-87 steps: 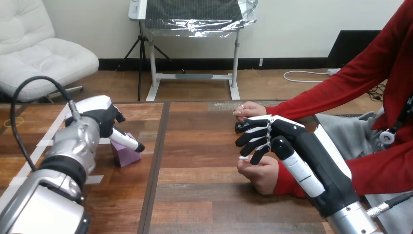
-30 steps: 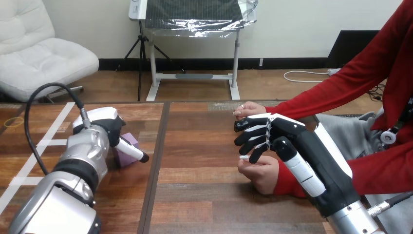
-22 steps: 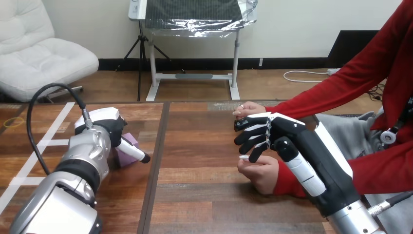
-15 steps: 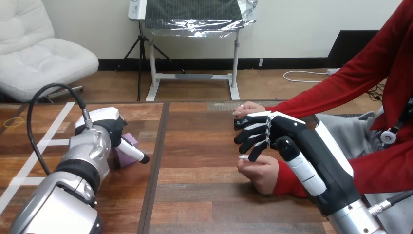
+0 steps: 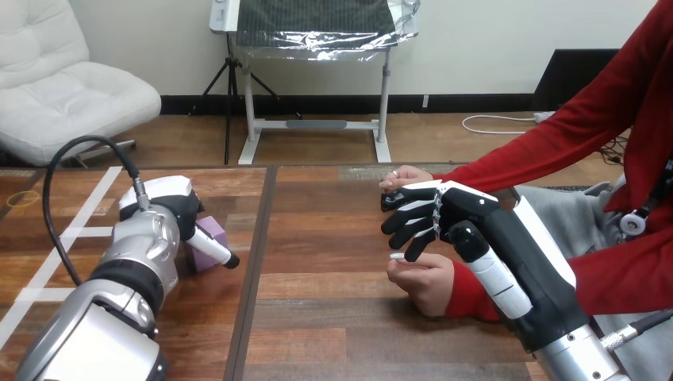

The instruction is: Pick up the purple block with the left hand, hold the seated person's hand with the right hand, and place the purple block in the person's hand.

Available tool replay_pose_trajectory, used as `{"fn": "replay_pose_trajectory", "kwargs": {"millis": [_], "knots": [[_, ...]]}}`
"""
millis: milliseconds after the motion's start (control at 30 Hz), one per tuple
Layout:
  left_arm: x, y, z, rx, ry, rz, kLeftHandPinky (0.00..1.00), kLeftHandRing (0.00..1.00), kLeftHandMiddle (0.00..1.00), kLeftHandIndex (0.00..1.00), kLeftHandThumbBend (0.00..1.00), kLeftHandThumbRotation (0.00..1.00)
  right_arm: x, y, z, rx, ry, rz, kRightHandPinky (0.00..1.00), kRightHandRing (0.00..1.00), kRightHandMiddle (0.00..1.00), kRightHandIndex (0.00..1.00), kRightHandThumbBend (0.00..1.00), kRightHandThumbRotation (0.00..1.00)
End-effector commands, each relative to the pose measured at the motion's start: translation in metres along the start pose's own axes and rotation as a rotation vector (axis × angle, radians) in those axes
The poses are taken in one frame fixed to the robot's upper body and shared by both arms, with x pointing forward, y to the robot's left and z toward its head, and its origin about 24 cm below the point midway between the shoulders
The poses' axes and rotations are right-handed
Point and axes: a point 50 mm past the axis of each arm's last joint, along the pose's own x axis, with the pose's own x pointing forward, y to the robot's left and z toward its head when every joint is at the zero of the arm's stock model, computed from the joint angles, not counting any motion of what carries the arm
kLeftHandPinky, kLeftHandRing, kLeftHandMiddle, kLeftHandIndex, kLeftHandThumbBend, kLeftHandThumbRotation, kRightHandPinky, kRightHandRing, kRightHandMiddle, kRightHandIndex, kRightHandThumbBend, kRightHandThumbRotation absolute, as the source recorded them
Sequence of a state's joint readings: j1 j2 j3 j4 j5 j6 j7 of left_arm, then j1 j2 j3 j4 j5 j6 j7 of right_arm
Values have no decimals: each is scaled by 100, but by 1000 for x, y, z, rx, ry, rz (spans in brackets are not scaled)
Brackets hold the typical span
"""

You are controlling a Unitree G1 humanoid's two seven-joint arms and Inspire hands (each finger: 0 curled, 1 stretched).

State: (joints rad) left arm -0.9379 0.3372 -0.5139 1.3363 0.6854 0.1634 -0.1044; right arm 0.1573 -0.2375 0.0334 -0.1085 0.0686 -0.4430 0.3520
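Head view: the left hand [image 5: 176, 208] is pressed against the purple block [image 5: 211, 235], which sits on the bench [image 5: 333, 317] in its left half, toward the far edge. Whether the hand has a grip on it I cannot tell. Near the right edge, the right hand [image 5: 468, 214] hangs over the person's nearer hand [image 5: 424, 279], its fingers [image 5: 409, 226] loosely bent, clasping nothing. The pick-up looks to be the step in hand. Next calls for a sure hold and a clean lift.
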Motion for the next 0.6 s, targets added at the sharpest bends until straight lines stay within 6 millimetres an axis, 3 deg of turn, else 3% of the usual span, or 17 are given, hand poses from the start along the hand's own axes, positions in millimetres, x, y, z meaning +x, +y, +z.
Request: {"fn": "replay_pose_trajectory", "kwargs": {"millis": [0, 567], "knots": [[-3, 28, 9, 37, -14, 77, 93, 92, 89, 86, 84, 40, 10, -3, 15, -15, -77, 2, 44, 55, 60, 66, 83, 98], [-3, 29, 9, 86, 1, 67, 76, 84, 83, 81, 80, 40, 9, -2, 18, -11, -81, 4, 44, 55, 60, 66, 84, 99]]}}
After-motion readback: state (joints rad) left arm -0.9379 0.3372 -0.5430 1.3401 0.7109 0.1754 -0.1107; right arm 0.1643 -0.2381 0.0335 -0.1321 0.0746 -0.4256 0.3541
